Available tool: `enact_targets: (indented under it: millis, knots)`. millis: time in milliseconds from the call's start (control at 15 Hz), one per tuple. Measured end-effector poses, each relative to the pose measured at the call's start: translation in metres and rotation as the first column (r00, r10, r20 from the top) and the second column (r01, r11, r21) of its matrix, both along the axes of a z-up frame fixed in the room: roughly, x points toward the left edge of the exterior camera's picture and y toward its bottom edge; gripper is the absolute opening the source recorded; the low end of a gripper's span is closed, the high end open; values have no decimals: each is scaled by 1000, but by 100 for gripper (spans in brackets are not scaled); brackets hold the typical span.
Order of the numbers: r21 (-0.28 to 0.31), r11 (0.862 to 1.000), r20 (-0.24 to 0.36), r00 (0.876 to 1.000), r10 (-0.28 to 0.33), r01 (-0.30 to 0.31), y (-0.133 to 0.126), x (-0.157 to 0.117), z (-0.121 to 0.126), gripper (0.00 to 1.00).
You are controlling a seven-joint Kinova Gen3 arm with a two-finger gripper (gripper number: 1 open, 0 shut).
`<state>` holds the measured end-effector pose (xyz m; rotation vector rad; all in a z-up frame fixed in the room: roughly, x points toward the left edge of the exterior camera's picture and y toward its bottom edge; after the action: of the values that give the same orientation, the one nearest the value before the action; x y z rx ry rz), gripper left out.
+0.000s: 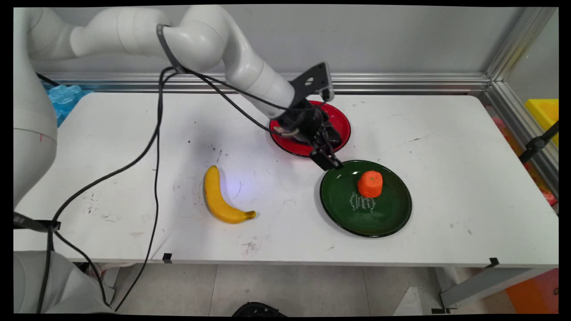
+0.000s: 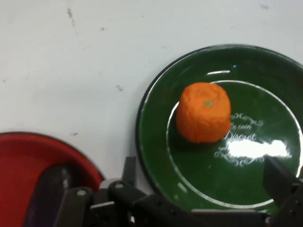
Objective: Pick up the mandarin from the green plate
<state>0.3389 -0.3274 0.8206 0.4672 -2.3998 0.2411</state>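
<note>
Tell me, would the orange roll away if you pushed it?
Probably not far: the orange looks squat and flat-sided, so it may slide or tip. The shiny green plate looks slippery, and its raised rim might stop it.

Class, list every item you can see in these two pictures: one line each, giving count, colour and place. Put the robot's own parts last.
green plate: one, dark green with white lettering, table's right-centre.
orange fruit: one, orange, on the green plate.
red plate: one, red, behind the green plate, partly hidden by the hand.
banana: one, yellow, lying on the table left of the plates.
table: one, white, scuffed.
blue crinkled object: one, light blue, beyond the table's far-left corner.
yellow bin: one, yellow, far right.
cables: black, hanging from the arm.
hand: one, black, open, at the green plate's far-left rim.
</note>
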Motion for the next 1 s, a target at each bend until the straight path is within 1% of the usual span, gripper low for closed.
enact_targets:
  millis: [533,1000]
  knots:
    - [13,1000,-17,1000,7,-7,2,-45,-29,100]
    - [6,1000,-21,1000,10,-10,-7,-69,-51,100]
